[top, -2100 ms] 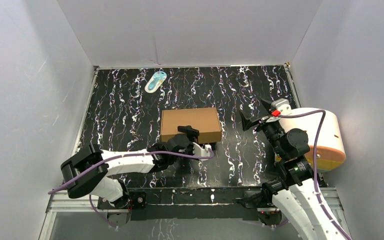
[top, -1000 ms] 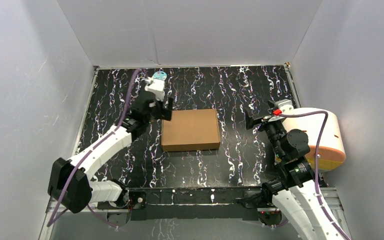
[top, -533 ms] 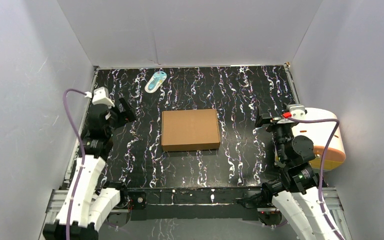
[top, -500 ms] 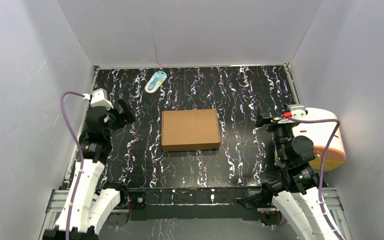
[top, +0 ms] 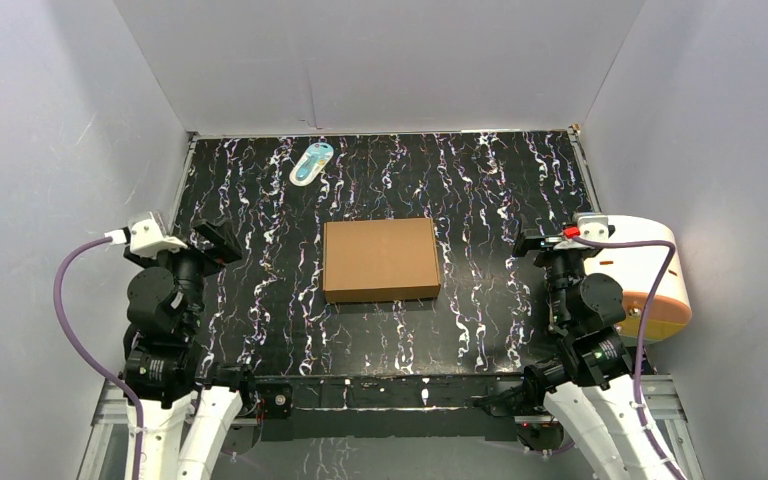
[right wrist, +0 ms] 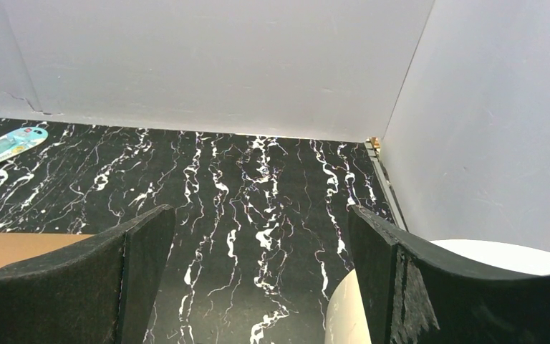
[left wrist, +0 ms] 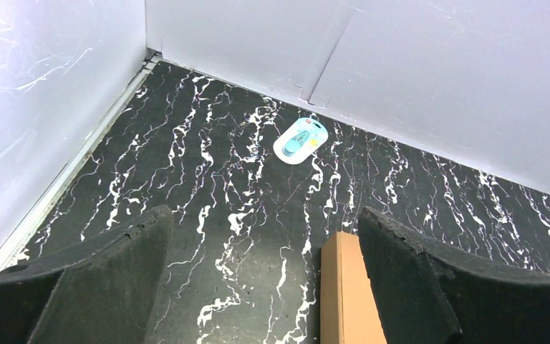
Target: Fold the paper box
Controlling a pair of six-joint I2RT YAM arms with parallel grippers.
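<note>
The paper box [top: 380, 259] is plain brown cardboard, closed into a flat rectangular box, lying alone in the middle of the black marbled table. Its left edge shows in the left wrist view [left wrist: 347, 290], and a corner shows in the right wrist view [right wrist: 7, 247]. My left gripper [top: 212, 240] is open and empty, pulled back at the table's left side, well clear of the box. My right gripper [top: 530, 243] is open and empty at the right side, also apart from the box.
A small white-and-blue oval item [top: 311, 162] lies near the back wall, also seen in the left wrist view [left wrist: 300, 140]. A cream cylinder with an orange base [top: 645, 275] lies at the right edge beside my right arm. Grey walls enclose the table.
My left arm left the box's near edge, swung round the box's left side and drew back to the near left. My right gripper drew back a little. The box stayed put.
</note>
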